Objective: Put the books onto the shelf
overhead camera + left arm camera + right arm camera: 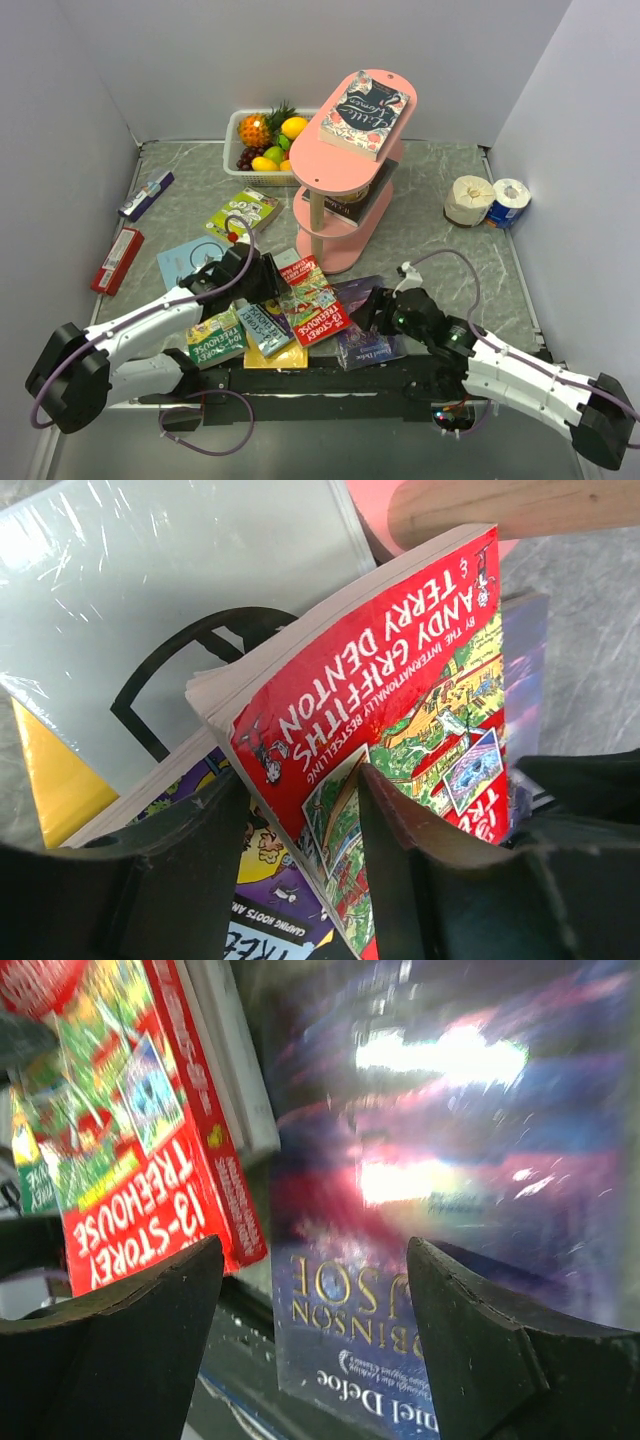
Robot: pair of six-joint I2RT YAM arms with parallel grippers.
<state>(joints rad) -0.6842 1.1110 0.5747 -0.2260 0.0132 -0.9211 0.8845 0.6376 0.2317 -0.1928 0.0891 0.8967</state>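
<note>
step: pick-up phase; both arms are low over the loose pile of books by the middle of the near edge of the bench
left hand: the left hand straddles the raised corner of the red paperback with the cartoon Treehouse cover. One finger is beside the page edge, the other over the cover. Half spread; cannot tell if it bites yet.
right hand: the right hand is spread wide with nothing pinched, hovering just over the glossy dark purple galaxy paperback, which lies just beside the red paperback.
rest of pile: green Treehouse paperback and light-blue Treehouse paperback lie at the near edge, with a yellow book under them. A light-green book and a pale blue-grey book lie further in, toward the left edge.
shelf: tall pink three-tier oval stand with pale wooden posts, mid-bench toward the far edge. A dark floral-cover book is on the top tier and a dark book on the middle tier.
progress: early by my read; two books shelved, most on the bench.
next move: the left hand must clamp the red paperback firmly, lift it clear of its neighbours and carry it to a free tier. The book is thin and may droop or slip. The right hand goes next to the near end of the red paperback, to grip it along with the left hand.
</note>
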